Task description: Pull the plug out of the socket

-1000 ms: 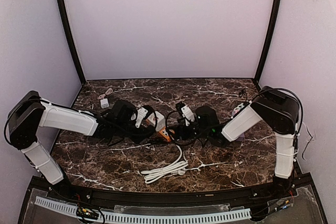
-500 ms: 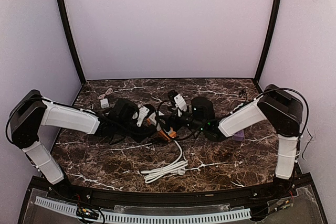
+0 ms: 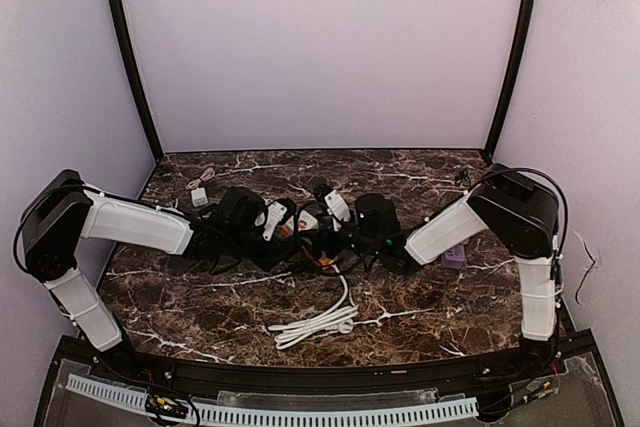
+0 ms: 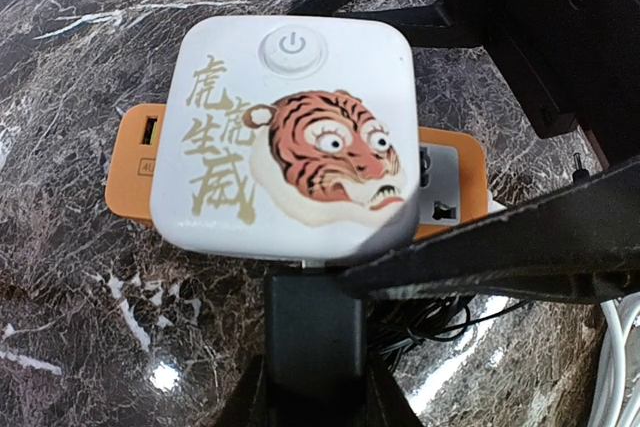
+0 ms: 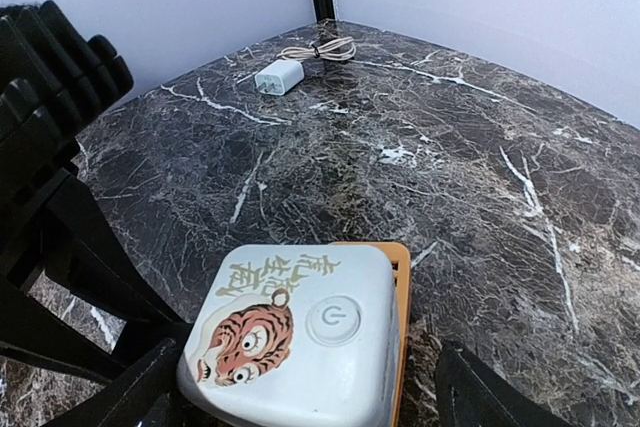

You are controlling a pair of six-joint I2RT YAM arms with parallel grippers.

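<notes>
The socket (image 4: 290,137) is a cube with a white top bearing a tiger picture and orange sides; it lies on the marble table between both arms (image 3: 306,221). A black plug (image 4: 310,312) sits in its near side. My left gripper (image 4: 315,392) is shut on that plug. My right gripper (image 5: 300,397) is open, with its fingers (image 5: 140,392) on either side of the socket (image 5: 300,327). One right finger crosses the left wrist view as a black bar (image 4: 520,247).
A white cable (image 3: 320,322) lies coiled near the front centre. A small white charger with its cord (image 5: 278,75) lies at the back left (image 3: 200,195). A purple object (image 3: 455,257) lies by the right arm. Thin black wires lie under the plug (image 4: 450,322).
My right arm has moved left, bringing its open gripper to the socket. The left arm has stayed put, still holding the plug.
</notes>
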